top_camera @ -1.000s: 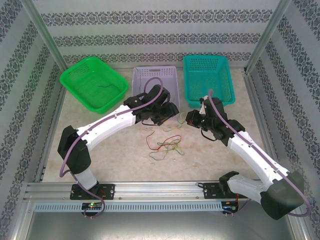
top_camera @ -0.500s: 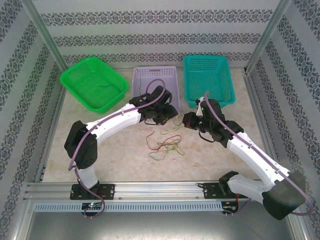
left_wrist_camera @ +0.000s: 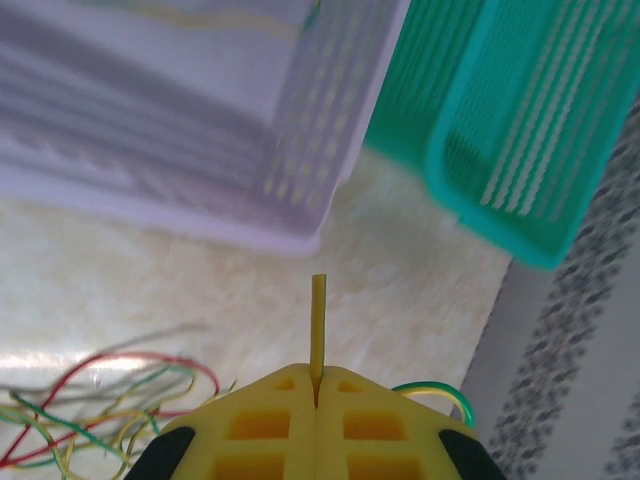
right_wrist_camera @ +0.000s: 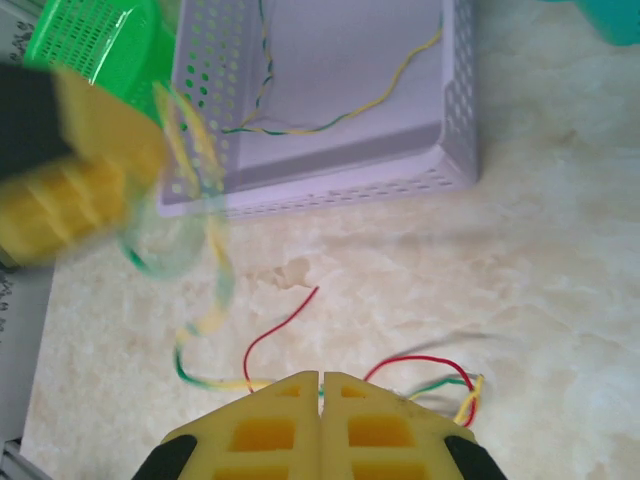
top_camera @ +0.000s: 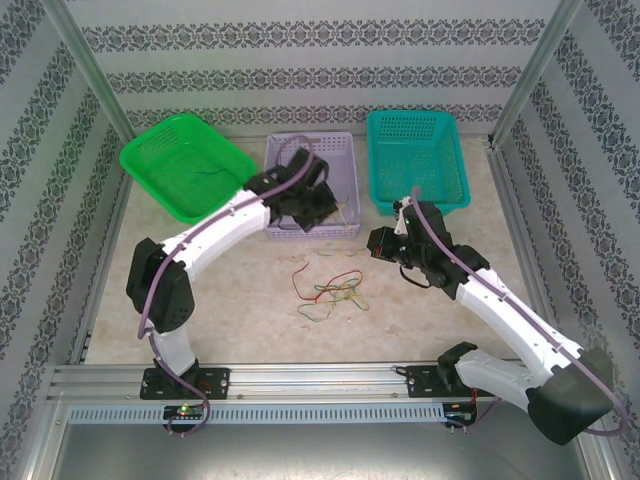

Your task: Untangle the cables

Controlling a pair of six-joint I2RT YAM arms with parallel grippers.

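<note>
Your cable tangle [top_camera: 335,292] lies mid-surface [top_camera: 200,310]. Beyond it, your right fingers [right_wrist_camera: 260,430] press together, a green-yellow cable [right_wrist_camera: 230,383] meeting their tips. Your left fingers [left_wrist_camera: 260,425] pinch a yellow cable [left_wrist_camera: 318,320] beside the lilac basket [top_camera: 310,139].

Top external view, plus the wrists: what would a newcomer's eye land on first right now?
The loose tangle of cables, red, green and yellow, lies in the middle of the pale table. Behind it stands a row of three: a green basket, a lilac basket and a teal basket. In the left wrist view, the left pincer is shut on a thin yellow cable end near the lilac basket's corner.
</note>
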